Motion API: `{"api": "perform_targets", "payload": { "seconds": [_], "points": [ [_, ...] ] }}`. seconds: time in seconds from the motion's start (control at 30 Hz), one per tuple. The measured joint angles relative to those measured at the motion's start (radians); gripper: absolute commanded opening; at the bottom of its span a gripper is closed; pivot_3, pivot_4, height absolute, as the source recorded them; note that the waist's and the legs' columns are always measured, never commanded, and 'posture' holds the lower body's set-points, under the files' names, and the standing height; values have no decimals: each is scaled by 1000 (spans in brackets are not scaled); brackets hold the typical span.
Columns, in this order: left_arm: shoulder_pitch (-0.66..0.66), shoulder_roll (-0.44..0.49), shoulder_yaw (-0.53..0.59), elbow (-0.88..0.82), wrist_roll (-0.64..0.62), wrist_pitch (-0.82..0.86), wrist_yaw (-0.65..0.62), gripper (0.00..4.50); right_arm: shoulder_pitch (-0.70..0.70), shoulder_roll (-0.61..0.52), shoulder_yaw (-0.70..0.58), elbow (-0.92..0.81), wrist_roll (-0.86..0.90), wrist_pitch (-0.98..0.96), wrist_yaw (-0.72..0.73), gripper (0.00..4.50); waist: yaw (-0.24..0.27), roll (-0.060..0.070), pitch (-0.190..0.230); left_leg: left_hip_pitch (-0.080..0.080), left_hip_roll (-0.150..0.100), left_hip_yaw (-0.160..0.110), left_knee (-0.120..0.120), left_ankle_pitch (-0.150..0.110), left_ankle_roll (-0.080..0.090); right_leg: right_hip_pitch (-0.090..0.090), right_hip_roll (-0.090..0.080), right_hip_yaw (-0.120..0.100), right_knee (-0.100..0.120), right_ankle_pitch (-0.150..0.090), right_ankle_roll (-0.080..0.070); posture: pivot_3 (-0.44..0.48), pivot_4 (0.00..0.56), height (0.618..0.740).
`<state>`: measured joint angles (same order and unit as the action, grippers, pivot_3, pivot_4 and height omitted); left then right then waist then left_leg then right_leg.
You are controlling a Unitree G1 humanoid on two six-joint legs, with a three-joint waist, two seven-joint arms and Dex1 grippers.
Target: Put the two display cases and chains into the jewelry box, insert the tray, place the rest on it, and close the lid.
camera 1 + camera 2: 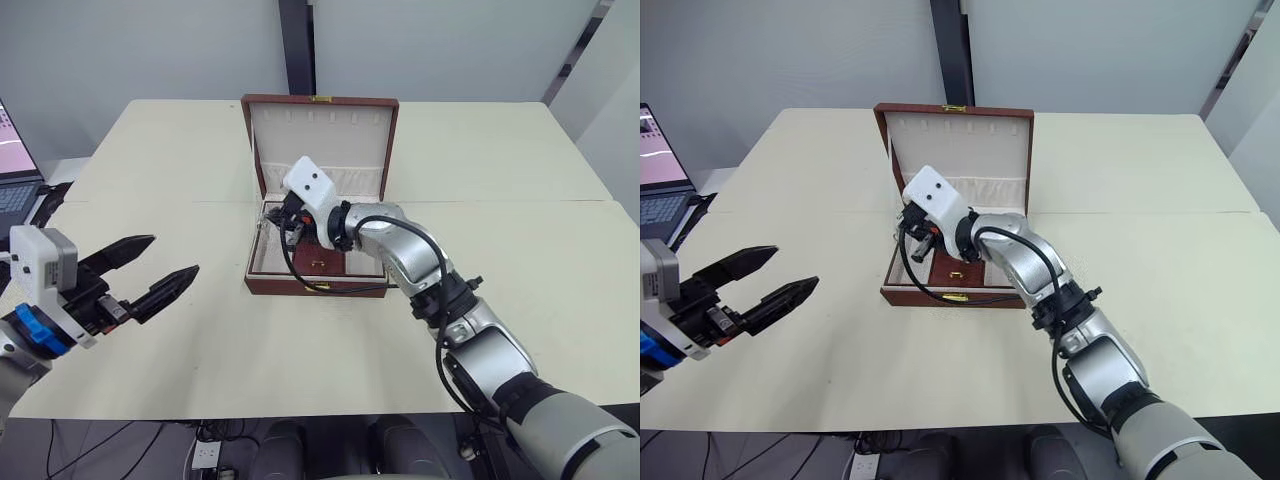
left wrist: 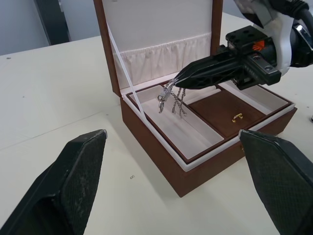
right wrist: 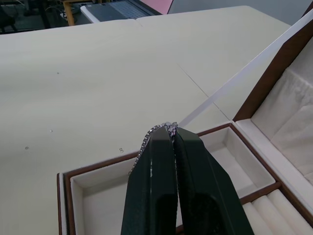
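The maroon jewelry box stands mid-table with its lid upright, cream lining facing me. The tray sits inside it, its maroon centre panel and gold pull showing. My right gripper is shut on a silver chain, which dangles over the tray's long cream slot on the box's left side. In the right wrist view the chain curls out from between the closed fingertips. My left gripper hangs open and holds nothing, left of the box and above the table. The display cases are out of view.
A laptop lies at the table's far left edge. A white ribbon stay runs from the lid down to the box's left rim. Bare cream tabletop surrounds the box.
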<state>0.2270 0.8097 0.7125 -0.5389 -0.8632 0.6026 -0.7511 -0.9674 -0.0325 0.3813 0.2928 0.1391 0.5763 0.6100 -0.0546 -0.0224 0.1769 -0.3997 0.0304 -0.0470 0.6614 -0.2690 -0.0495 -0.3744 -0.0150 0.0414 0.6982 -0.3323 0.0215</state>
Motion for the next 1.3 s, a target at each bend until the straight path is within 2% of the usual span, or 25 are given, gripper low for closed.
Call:
{"api": "perform_targets", "payload": {
  "seconds": [0.17,0.33,0.47,0.73,0.83,0.97,1.1,1.2,1.3],
  "points": [
    [2,-1,0,-2,0,0,-3,4500,6,7,1,20,-18,1,0,1217,0,0,0,0,0,0,0,0,0,0,0,0,0,0,0,0,150,740],
    [8,-1,0,-2,-9,0,-23,4500,7,3,-23,16,-21,9,-1,2658,0,0,0,0,0,0,0,0,0,0,0,0,0,0,0,0,150,740],
    [19,-2,1,-2,-14,0,-30,4500,48,-48,-59,-117,2,42,15,3881,3,0,0,0,0,0,0,0,0,0,-1,0,-1,0,0,0,150,740],
    [26,-1,-21,46,17,-17,-70,4500,290,-340,-197,-495,83,124,97,3881,15,0,0,0,-1,0,-1,0,0,1,-2,0,-2,0,0,0,150,740],
    [41,0,-45,89,55,-25,-94,4500,433,-470,-268,-564,89,117,127,3881,21,0,1,0,-1,1,-1,0,0,1,-2,0,-2,0,0,0,150,740],
    [51,-4,-69,141,116,-77,-127,4500,612,-565,-358,-639,94,33,153,3881,19,0,1,0,-1,1,-1,0,0,1,-1,1,-2,0,0,0,150,740],
    [75,-27,-87,215,192,-158,-159,4500,792,-626,-466,-646,96,-100,178,3881,22,1,1,1,-1,2,-1,0,0,2,-1,1,-3,0,0,0,150,740],
    [98,-67,-87,342,266,-240,-155,4500,964,-687,-599,-557,94,-206,213,3881,27,0,1,1,-2,3,-1,0,0,4,-2,1,-5,0,0,0,150,740],
    [110,-95,-93,409,309,-292,-158,4500,1036,-694,-695,-481,96,-270,215,3881,26,-1,1,2,-1,4,0,0,0,5,-2,2,-4,0,0,0,150,740]
  ]
}}
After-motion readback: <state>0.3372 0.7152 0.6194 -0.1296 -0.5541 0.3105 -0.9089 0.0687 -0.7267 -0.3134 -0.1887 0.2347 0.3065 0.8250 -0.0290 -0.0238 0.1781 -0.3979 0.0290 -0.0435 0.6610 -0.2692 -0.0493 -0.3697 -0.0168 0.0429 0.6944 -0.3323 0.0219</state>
